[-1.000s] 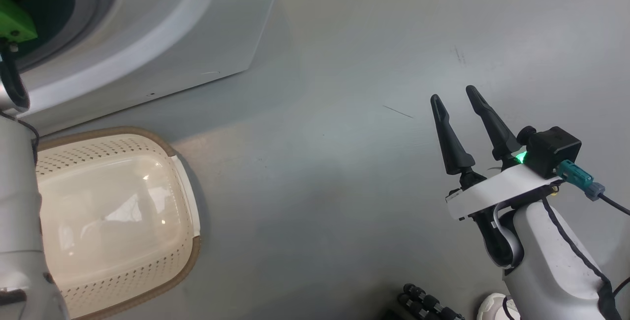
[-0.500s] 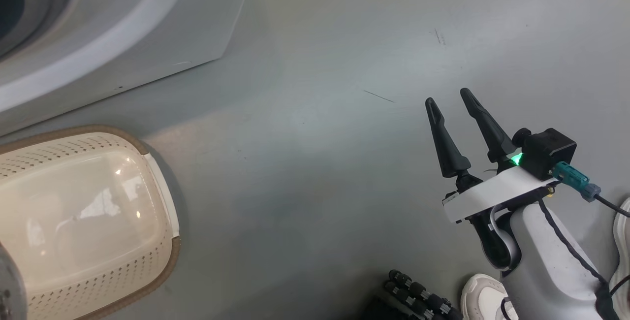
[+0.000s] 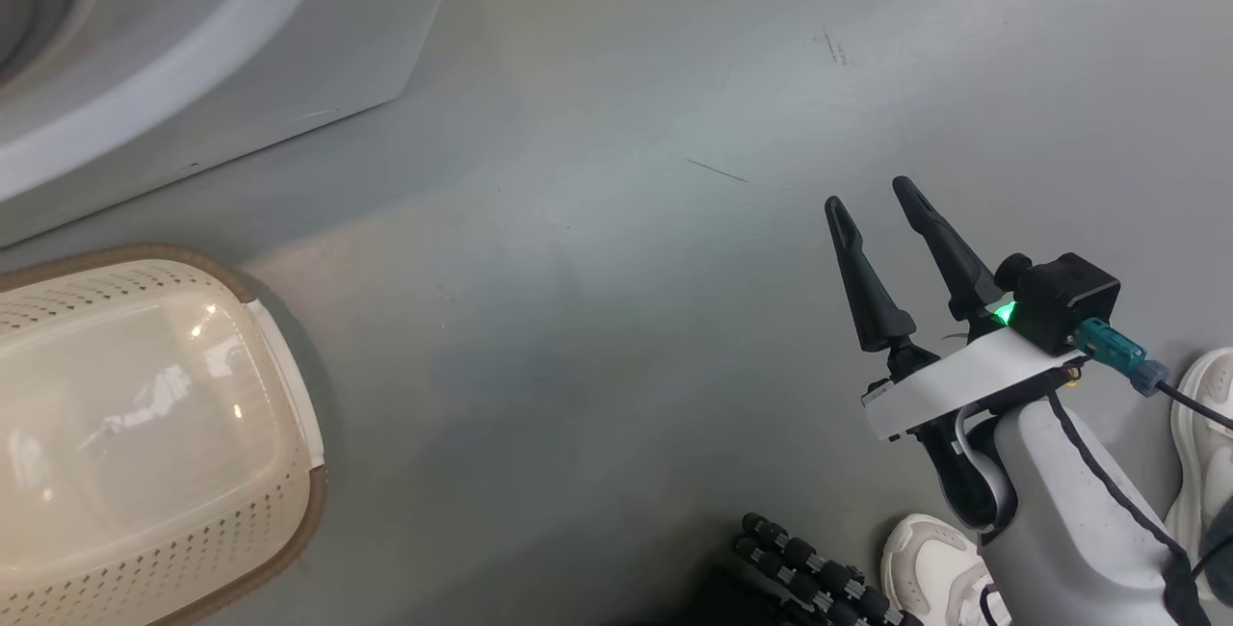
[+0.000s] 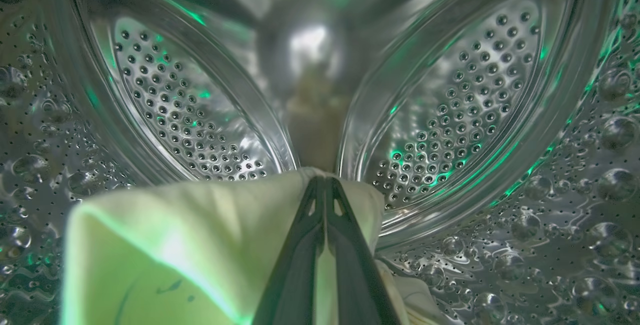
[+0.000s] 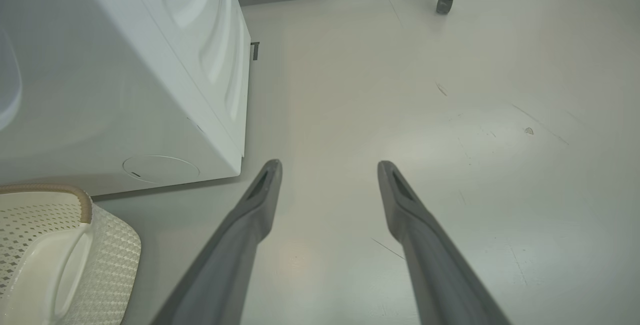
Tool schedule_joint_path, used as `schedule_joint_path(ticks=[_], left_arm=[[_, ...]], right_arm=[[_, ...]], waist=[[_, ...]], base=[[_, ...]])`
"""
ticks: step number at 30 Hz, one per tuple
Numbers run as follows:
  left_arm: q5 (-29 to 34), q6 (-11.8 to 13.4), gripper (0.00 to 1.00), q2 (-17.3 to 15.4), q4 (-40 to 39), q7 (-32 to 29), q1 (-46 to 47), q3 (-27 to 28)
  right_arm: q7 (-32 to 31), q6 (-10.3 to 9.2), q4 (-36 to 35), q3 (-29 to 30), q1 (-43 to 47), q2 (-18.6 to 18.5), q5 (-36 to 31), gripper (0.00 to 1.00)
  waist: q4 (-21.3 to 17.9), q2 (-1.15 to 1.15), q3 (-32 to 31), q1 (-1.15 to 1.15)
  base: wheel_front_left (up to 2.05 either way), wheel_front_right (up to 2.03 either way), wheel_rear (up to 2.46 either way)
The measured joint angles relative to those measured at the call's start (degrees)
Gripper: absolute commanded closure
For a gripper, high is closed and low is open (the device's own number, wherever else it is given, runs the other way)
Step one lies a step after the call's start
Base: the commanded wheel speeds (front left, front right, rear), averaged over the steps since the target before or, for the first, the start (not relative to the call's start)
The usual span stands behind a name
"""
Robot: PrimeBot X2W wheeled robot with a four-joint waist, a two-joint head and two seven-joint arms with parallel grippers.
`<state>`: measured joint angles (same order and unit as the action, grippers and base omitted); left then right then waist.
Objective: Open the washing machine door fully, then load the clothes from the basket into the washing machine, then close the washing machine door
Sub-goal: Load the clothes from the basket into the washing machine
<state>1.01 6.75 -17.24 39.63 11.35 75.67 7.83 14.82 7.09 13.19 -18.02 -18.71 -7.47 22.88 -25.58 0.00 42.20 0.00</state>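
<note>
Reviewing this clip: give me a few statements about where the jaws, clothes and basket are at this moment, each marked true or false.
1. The left jaws are shut on the clothes inside the steel drum. True.
2. The right jaws hold a garment. False: they stand open and empty above the floor.
3. The part of the basket in the head view holds a pile of laundry. False: that part is bare inside.
4. A person's white shoe is on the floor next to the right arm. True.
</note>
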Motion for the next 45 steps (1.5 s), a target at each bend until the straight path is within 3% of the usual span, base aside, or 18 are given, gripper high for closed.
schedule_joint_path(ticks=[10, 12, 13, 14, 15, 16, 17, 27, 45], left_arm=[[1.3, 0.2, 1.00, -0.6, 5.8, 0.8, 1.5, 2.2], [1.6, 0.2, 0.84, -0.6, 7.1, 0.7, 1.5, 2.1], [1.6, 0.2, 0.64, -0.6, 7.7, 0.6, 1.5, 2.1], [1.7, 0.2, 0.56, -0.5, 8.3, 0.3, 1.5, 2.1], [1.7, 0.2, 0.39, -0.4, 8.8, 0.3, 1.5, 2.1], [1.7, 0.2, 0.13, -0.3, 9.1, 0.3, 1.5, 2.1], [1.7, 0.2, 0.00, 0.0, 9.5, 0.4, 1.5, 2.1], [2.9, 0.2, 0.00, 1.5, 14.0, 0.5, 1.3, 2.1], [1.9, 0.2, 0.00, 7.2, 17.9, 2.7, -2.5, 3.6]], right_arm=[[0.0, 0.00, 0.2, 0.0, 1.2, -0.4, 0.0, 0.00], [0.0, 0.00, 0.3, 0.2, 1.3, -0.5, 0.0, 0.00], [0.0, 0.00, 0.3, 0.3, 1.4, -0.5, 0.0, 0.00], [0.0, 0.00, 0.3, 0.3, 1.5, -0.5, 0.0, 0.00], [0.0, 0.00, 0.4, 0.4, 1.6, -0.5, 0.0, 0.00], [0.0, 0.00, 0.5, 0.5, 1.7, -0.5, 0.0, 0.00], [0.0, 0.00, 0.5, 0.8, 1.8, -0.5, 0.0, 0.00], [0.0, 0.00, 0.6, 1.4, 1.8, -0.5, 0.0, 0.00], [0.0, 0.00, 0.6, 3.6, 1.7, -0.6, 0.0, 0.00]], waist=[[-1.2, 0.00, 0.4, 0.00], [-1.2, 0.00, 0.3, 0.00], [-1.2, 0.00, 0.3, 0.00], [-1.2, 0.00, 0.3, 0.00], [-1.1, 0.00, 0.2, 0.00], [-1.1, 0.00, 0.2, 0.00], [-1.0, 0.00, 0.1, 0.00], [-0.1, 0.00, -1.8, 0.00], [3.4, 0.00, -6.3, 0.00]], base=[[0.00, 0.00, 0.00], [0.00, 0.00, 0.00], [0.00, 0.00, 0.00], [0.00, 0.00, 0.00], [0.00, 0.00, 0.00], [0.00, 0.00, 0.00], [0.00, 0.00, 0.00], [0.00, 0.00, 0.00], [0.00, 0.00, 0.00]])
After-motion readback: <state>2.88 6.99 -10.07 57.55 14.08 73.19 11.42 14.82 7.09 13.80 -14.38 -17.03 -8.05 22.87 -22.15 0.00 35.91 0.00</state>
